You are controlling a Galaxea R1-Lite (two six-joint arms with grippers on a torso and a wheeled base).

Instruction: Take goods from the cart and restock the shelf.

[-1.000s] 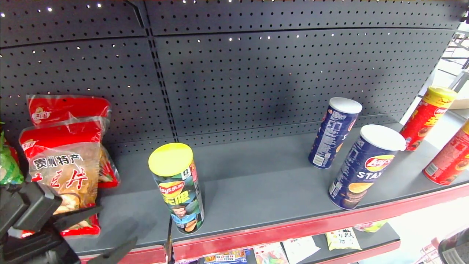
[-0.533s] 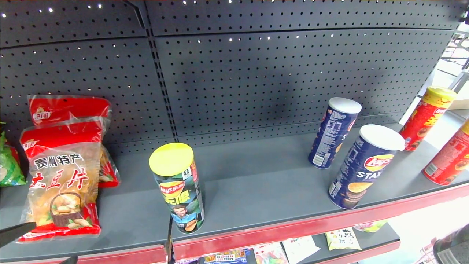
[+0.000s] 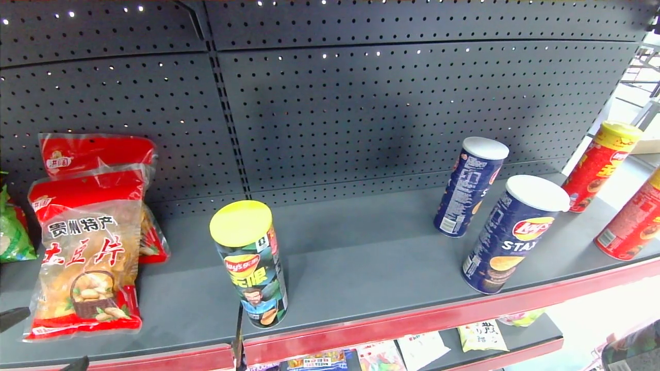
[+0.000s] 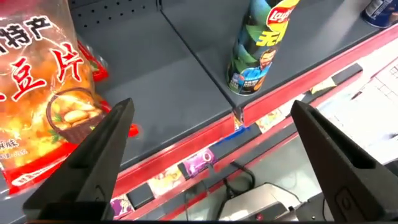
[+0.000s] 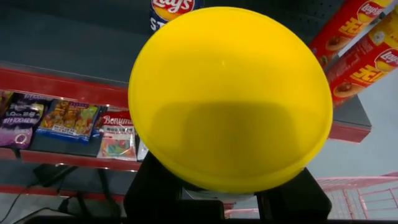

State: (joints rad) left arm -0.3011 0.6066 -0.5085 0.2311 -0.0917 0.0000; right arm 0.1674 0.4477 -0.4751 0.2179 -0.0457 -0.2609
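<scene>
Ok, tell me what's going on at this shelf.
The robot is restocking snacks. Its right gripper holds a yellow-lidded can out in front of the shelf, not yet placed. The left gripper hangs open and empty by the shelf's red front edge, near a snack bag. Standing on the shelf are a green can, two blue cans and red cans at the right.

The pincer (image 5: pixel 227 202) holds a yellow-lidded can (image 5: pixel 230 93) before the shelf (image 5: pixel 56 78).
</scene>
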